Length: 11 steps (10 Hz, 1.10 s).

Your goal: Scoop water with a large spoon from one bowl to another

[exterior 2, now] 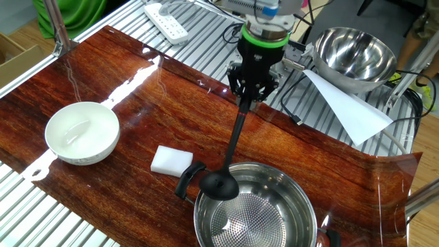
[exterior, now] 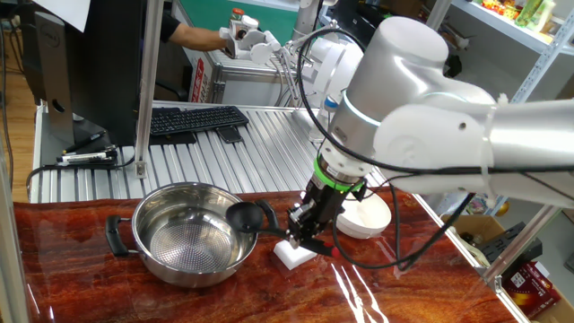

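White arm [exterior: 421, 99], green wrist ring [exterior 2: 264, 38]

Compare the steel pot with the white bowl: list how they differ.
The steel pot is shiny metal; the white bowl is plain white. The pot has black side handles; the bowl has none. The pot is clearly wider. The ladle hangs over the pot, not the bowl. Both are round and open-topped.

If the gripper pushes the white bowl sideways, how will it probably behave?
The white bowl looks smooth and glossy on polished wood, so it would probably slide rather than tip. Its wide, low shape suggests stability. It looks like ceramic, so it may be fragile.
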{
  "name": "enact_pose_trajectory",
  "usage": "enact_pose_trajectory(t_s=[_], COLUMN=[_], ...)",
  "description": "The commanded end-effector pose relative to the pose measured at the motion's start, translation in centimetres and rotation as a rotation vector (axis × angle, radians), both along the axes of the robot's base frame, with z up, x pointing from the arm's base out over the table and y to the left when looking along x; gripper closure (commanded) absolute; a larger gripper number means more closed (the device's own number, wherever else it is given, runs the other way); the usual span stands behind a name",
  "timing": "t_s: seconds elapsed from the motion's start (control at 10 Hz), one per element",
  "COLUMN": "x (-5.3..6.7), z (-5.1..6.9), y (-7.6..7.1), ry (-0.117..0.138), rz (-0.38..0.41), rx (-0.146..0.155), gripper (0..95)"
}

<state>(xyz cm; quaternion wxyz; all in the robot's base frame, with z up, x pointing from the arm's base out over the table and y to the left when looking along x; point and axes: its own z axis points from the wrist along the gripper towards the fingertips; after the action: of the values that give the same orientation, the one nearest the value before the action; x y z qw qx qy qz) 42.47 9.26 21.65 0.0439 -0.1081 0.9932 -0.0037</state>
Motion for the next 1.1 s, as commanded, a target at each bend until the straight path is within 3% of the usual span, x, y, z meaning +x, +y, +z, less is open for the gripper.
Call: enact_pose_trajectory(t_s=[0.1, 0.5, 1.1], x=[0.5, 0.5, 0.9], z=[-0.1, -0.1, 0.5], y=[0.2, 0.2, 1.8], ry=[0.034, 0.039, 0.082], rz=[0.002, 0.008, -0.044], rx=[-0.001, -0.014, 0.002], gripper=[95.0, 95.0, 95.0])
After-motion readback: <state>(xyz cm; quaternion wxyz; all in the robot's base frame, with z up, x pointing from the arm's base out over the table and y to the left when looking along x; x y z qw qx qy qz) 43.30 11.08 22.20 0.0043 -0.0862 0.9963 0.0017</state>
